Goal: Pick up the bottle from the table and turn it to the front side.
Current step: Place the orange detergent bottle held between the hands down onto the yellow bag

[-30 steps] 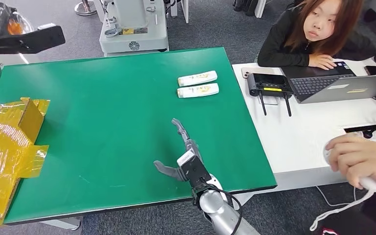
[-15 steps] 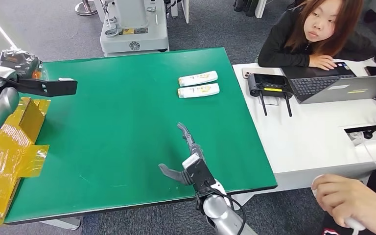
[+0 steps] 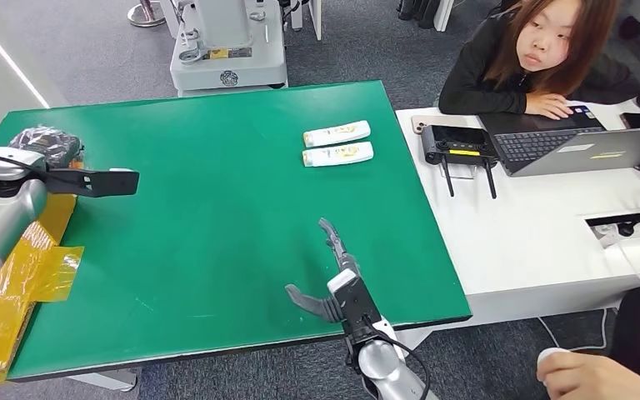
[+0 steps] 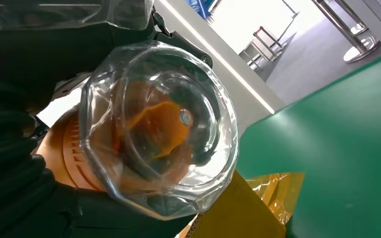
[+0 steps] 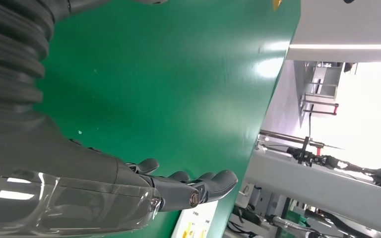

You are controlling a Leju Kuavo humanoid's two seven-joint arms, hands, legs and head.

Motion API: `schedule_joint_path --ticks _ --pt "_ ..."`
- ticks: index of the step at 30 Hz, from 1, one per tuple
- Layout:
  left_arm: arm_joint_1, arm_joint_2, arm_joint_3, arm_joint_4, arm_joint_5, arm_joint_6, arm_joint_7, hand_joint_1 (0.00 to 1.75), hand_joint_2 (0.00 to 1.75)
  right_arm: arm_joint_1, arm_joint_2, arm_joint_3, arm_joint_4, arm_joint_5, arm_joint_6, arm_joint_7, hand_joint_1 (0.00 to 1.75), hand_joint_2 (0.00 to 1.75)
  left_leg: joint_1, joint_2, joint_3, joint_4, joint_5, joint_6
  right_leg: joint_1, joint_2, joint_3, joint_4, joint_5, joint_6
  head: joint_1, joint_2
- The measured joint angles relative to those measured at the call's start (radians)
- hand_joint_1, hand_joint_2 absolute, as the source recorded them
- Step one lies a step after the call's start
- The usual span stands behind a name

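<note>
While two white bottles (image 3: pixel 337 133) lie side by side, just apart, on the far right part of the green table (image 3: pixel 200 217), the right hand (image 3: pixel 331 279) hovers well short of them over the near edge, holding nothing, thumb out and fingers straight. At the table's left edge, by yellow wrapping (image 3: pixel 17 275), the left hand (image 3: pixel 92 181) reaches flat; it is closed. A person (image 3: pixel 533 58) sits at the white desk (image 3: pixel 517 225) beside a laptop (image 3: pixel 583 146).

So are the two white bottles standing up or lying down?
Lying down. Both bottles rest flat on their sides on the green table, side by side, caps pointing left.
</note>
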Motion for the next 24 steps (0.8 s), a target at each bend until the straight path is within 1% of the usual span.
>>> schedule_joint_path --ticks 3,7,9,12,19,24 --pt "0.006 0.000 0.000 0.001 0.006 -0.013 0.004 1.75 1.75 -0.010 -0.004 0.001 0.021 -0.030 -0.004 -0.020 0.00 1.75 0.000 0.000 0.000 0.000 0.000 0.000 0.000 0.000 0.000 0.000 0.000 0.000 0.000 0.000" --pt "0.017 -0.001 0.000 0.002 0.018 -0.056 0.016 1.75 1.75 -0.037 -0.022 0.017 0.088 -0.133 -0.019 -0.079 0.00 1.75 0.000 0.000 0.000 0.000 0.000 0.000 0.000 0.000 0.000 0.000 0.000 0.000 0.000 0.000" --pt "0.023 -0.001 0.000 0.004 0.030 -0.090 0.030 1.75 1.75 -0.050 -0.031 0.033 0.117 -0.175 -0.023 -0.094 0.00 1.75 0.000 0.000 0.000 0.000 0.000 0.000 0.000 0.000 0.000 0.000 0.000 0.000 0.000 0.000" --pt "0.034 -0.001 0.001 0.007 0.043 -0.117 0.043 1.75 1.75 -0.073 -0.041 0.060 0.152 -0.204 -0.023 -0.097 0.00 1.75 0.000 0.000 0.000 0.000 0.000 0.000 0.000 0.000 0.000 0.000 0.000 0.000 0.000 0.000" --pt "0.042 -0.001 0.001 0.012 0.045 -0.123 0.050 1.75 1.75 -0.099 -0.052 0.091 0.192 -0.214 -0.024 -0.097 0.00 1.75 0.000 -0.001 0.000 0.000 0.000 0.000 0.000 0.000 0.000 0.000 0.000 0.000 0.000 0.000" --pt "0.050 -0.001 0.004 0.014 0.062 -0.144 0.059 1.75 1.75 -0.112 -0.055 0.109 0.204 -0.237 -0.034 -0.096 0.00 1.75 0.000 -0.001 0.000 0.000 0.000 0.000 0.000 0.000 0.000 0.000 0.000 0.000 0.000 0.000"
